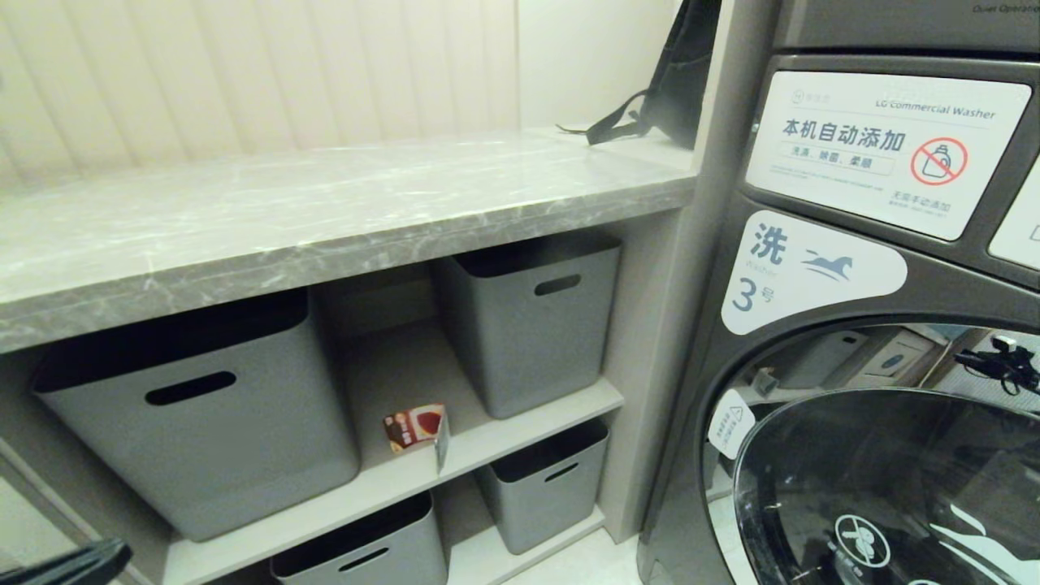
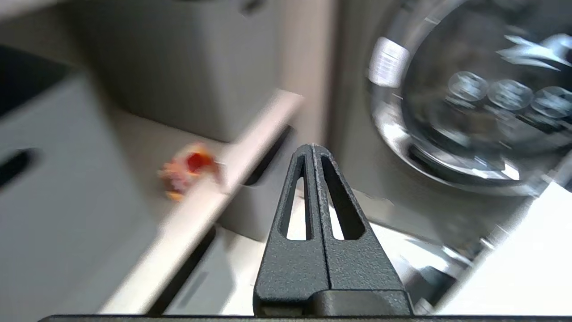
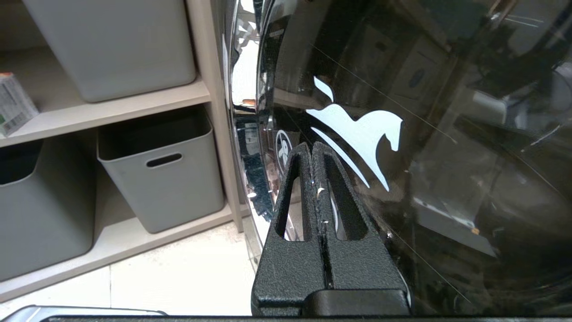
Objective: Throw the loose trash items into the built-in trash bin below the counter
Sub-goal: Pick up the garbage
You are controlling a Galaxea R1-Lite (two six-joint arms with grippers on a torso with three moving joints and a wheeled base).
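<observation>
A small red-brown and white carton (image 1: 416,426), one of the loose trash items, stands on the middle shelf between two grey tubs, under the grey marble-look counter (image 1: 325,211). The left wrist view shows it blurred (image 2: 187,167), off to the side of and beyond my left gripper (image 2: 312,146). That gripper is shut and empty, low in front of the shelves. My right gripper (image 3: 311,145) is shut and empty close to the washer's glass door (image 3: 424,156). The carton's white side (image 3: 13,105) shows at the edge of that view. The built-in trash bin is out of view.
Grey plastic tubs (image 1: 203,414) (image 1: 532,321) with slot handles fill the upper shelf, and two more (image 1: 548,483) sit below. A commercial washer (image 1: 877,366) stands at the right. A black backpack (image 1: 678,77) rests at the counter's far end. Pale floor (image 3: 178,273) lies before the shelves.
</observation>
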